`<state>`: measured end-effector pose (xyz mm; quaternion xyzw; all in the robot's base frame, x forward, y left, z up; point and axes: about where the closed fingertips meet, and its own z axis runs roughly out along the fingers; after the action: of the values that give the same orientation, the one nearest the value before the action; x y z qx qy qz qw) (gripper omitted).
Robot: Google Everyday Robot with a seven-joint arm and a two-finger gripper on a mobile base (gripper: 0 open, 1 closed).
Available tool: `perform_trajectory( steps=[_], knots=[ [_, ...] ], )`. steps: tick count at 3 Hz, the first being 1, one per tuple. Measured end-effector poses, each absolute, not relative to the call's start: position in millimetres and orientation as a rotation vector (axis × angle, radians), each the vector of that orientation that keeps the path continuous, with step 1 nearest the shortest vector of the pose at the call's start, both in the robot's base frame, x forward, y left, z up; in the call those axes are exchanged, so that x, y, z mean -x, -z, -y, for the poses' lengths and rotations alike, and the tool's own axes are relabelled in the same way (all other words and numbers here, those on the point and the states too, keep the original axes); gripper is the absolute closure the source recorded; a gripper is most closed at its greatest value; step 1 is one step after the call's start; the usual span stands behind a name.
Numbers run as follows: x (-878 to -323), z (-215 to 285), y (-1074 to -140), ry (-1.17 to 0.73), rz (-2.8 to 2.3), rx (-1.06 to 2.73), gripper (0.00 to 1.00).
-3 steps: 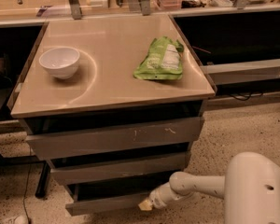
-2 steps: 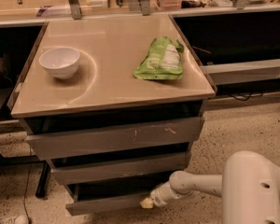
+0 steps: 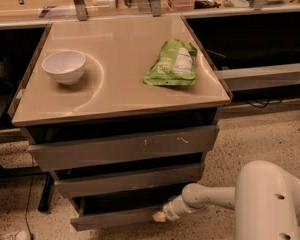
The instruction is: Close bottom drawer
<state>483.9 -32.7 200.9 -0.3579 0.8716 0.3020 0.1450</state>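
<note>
Surface (image 3: 115,91): beige cabinet top, glossy. White bowl (image 3: 64,66) sits at its left, green snack packet (image 3: 172,64) lies flat at its right, the two well apart. Speckled floor (image 3: 245,139) below; a cluttered counter (image 3: 50,6) runs behind, and a dark recess (image 3: 250,39) is on the right. Three grey drawers stand stepped, all ajar: top drawer front (image 3: 125,146) has white scratches, middle drawer (image 3: 127,180) is under it. Bottom drawer (image 3: 115,218) is lowest and sticks out, its inside too dark to read. My pincer (image 3: 161,215) is low, touching the right end of that drawer's front, with my white arm (image 3: 210,196) reaching in from the right. Pincer state: can't tell.
</note>
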Motion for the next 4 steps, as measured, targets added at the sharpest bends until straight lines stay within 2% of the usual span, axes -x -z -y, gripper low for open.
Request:
perform_trajectory(
  steps=[1, 2, 3, 4],
  knots=[
    [-484.3, 34.7, -196.9, -0.842, -2.522, 1.021, 1.00],
    [-484.3, 34.7, -196.8, -0.841, -2.522, 1.021, 0.82],
    [-484.3, 34.7, -196.7, -0.841, -2.522, 1.021, 0.57],
    [-484.3, 34.7, -196.7, -0.841, -2.522, 1.021, 0.36]
  ],
)
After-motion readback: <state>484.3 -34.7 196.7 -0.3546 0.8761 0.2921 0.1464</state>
